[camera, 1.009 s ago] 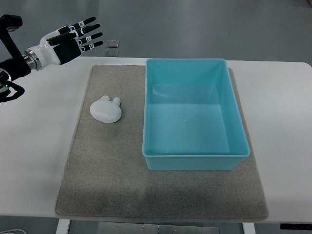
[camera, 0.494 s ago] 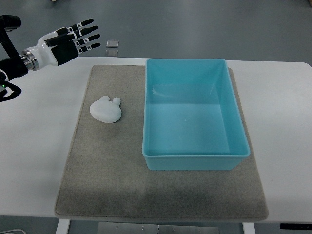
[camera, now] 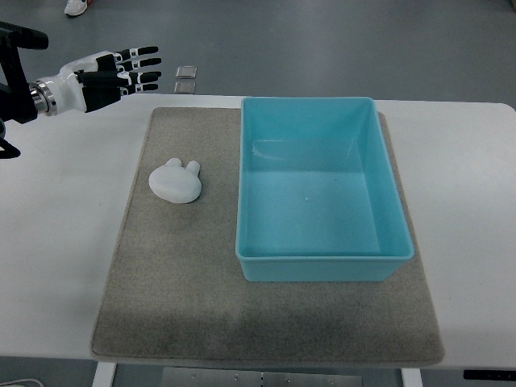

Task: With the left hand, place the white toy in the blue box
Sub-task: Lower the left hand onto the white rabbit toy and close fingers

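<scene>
Left hand (camera: 109, 71): fingers spread, holding nothing, drifting down and farther away over the table's far-left corner. White toy (camera: 176, 181): lying untouched on the mat (camera: 161, 274), left of the blue box (camera: 322, 266). Reach not begun.

Bright, even light from overhead — nothing is blown out. The white table (camera: 476, 201) is bright but keeps its edge. Soft shadows fall just toward the near side of the blue box (camera: 322, 189) and the white toy (camera: 176, 182). Focus is sharp throughout — no motion blur.
</scene>
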{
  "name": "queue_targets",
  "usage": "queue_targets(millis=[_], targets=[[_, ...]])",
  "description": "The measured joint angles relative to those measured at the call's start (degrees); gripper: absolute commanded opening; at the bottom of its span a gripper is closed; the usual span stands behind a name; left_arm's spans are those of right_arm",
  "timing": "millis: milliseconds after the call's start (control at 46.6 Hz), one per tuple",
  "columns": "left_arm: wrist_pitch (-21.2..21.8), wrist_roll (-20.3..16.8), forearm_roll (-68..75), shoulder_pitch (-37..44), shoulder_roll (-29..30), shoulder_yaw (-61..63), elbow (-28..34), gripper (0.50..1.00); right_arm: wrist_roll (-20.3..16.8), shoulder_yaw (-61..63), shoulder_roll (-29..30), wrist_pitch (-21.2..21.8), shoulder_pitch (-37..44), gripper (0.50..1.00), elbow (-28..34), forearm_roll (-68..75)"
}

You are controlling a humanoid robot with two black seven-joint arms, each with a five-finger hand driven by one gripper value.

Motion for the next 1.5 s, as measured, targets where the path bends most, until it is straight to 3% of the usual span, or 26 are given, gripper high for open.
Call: queue_targets(millis=[150, 279, 494, 644, 901, 1116, 1245, 1502], targets=[[0.0, -5.9, 12.3, -1.1, 2.8, 0.2, -3.8, 0.996, 0.0, 0.0, 0.0, 0.0, 0.0, 0.936, 0.0, 0.0], [0.2, -8.1, 20.6, -1.3, 4.8, 0.3, -7.5, 0.996, 0.0, 0.0, 0.0, 0.0, 0.0, 0.936, 0.0, 0.0], [8.9, -9.1, 32.9, -0.3, 9.8, 0.3, -17.4, 0.996, 0.0, 0.0, 0.0, 0.0, 0.0, 0.936, 0.0, 0.0], [12.1, -10.7, 39.1, 0.5, 12.4, 0.8, -22.7, 0.996, 0.0, 0.0, 0.0, 0.0, 0.0, 0.936, 0.0, 0.0], [13.3, -12.1, 49.4, 2.0, 12.9, 1.0, -26.2, 0.992, 0.0, 0.0, 0.0, 0.0, 0.0, 0.936, 0.0, 0.0], [21.8, -13.7, 57.3, 5.0, 14.1, 0.9, -32.7, 0.990, 0.0, 0.0, 0.0, 0.0, 0.1, 0.936, 0.0, 0.0], [24.8, -13.7, 62.8, 7.2, 14.0, 1.0, -34.2, 0.986, 0.0, 0.0, 0.0, 0.0, 0.0, 0.936, 0.0, 0.0], [25.6, -13.8, 70.4, 8.8, 13.2, 1.0, -35.0, 0.984, 0.0, 0.0, 0.0, 0.0, 0.0, 0.936, 0.0, 0.0]])
